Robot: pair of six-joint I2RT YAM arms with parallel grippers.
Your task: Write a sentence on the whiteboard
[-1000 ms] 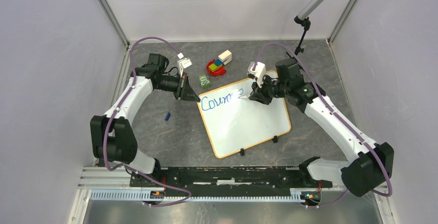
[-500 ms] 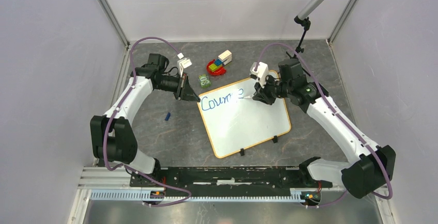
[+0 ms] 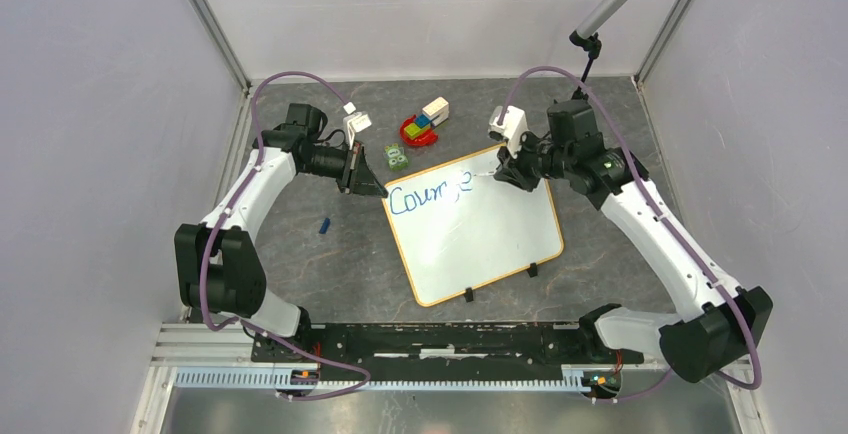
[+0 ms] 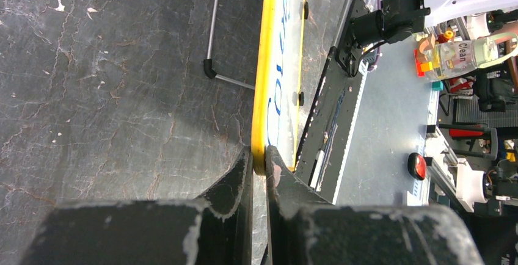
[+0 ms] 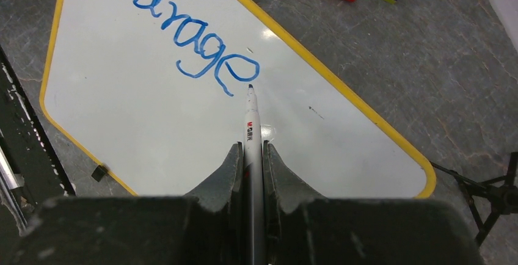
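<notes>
blue handwritten "courage" [image 5: 183, 36] looks done on the white yellow-rimmed whiteboard [image 5: 183, 143]; right jaws clamp a slim white marker [image 5: 252, 127], left jaws pinch the rim; next: word two.

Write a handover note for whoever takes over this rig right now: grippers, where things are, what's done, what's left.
Left gripper: shut on the whiteboard's yellow rim at a far corner, steadying it.
Right gripper: shut on the marker, tip just past the last letter; contact unclear.
Done: "Courage" in blue along the board's far edge.
To do: the rest of the sentence; the board below is blank.
</notes>
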